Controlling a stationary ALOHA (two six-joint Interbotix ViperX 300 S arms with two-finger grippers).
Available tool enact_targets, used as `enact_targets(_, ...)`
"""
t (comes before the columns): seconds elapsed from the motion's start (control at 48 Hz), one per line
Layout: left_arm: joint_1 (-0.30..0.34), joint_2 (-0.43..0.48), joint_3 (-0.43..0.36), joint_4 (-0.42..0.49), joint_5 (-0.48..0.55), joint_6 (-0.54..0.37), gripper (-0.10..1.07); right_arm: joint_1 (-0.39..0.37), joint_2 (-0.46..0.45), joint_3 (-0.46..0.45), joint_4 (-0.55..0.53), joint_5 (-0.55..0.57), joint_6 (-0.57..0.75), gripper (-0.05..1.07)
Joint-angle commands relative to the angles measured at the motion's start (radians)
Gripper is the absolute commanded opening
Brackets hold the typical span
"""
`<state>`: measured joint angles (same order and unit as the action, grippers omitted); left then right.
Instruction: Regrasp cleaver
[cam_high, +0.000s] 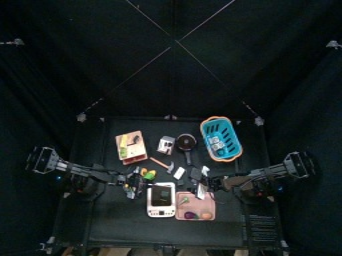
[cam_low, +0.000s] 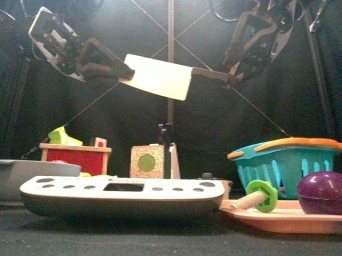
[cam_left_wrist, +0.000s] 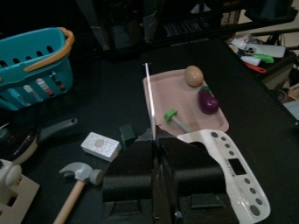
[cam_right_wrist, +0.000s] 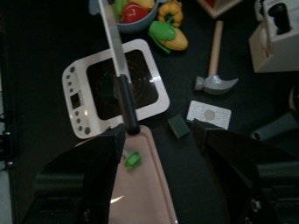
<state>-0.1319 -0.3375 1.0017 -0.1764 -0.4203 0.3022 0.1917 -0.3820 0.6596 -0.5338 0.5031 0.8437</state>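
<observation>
The cleaver (cam_low: 160, 76) is held up high in the air, well above the table (cam_low: 160, 228). Its shiny flat blade is seen in the front view, with the dark handle sticking out toward the right arm. The left gripper (cam_low: 112, 70) is pressed tight on the blade end, and in the left wrist view the thin blade edge (cam_left_wrist: 149, 101) is seen pinched between the two jaws. The right gripper (cam_low: 230, 72) is spread wide, and the handle (cam_right_wrist: 126, 103) is seen lying in the gap between its jaws, not squeezed.

Down on the table a white toy cooktop (cam_low: 123, 195) is seen at the front. Beside it a pink tray (cam_low: 287, 216) is found, with a purple toy eggplant (cam_low: 321, 191) and a small green thing (cam_low: 259, 194) on it. A teal basket (cam_low: 286, 158) with an orange rim is set farther back. A toy hammer (cam_right_wrist: 214, 63) is seen lying near the cooktop
</observation>
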Motion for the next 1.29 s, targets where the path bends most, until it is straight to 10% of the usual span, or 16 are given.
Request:
enact_targets(0.0,0.005,-0.006,-0.011,0.005,-0.012,0.0,0.39,0.003,-0.011,-0.02,0.0,-0.035,0.002,0.94)
enact_targets(0.521,0.005,0.005,0.0,0.006,-0.071,0.002,0.39,-0.008,0.08,-0.032,0.003,-0.129,0.003,0.92)
enact_targets(1.271,0.006,0.049,-0.002,0.006,-0.083,0.002,0.39,-0.038,0.118,-0.04,0.089,-0.155,0.002,0.48)
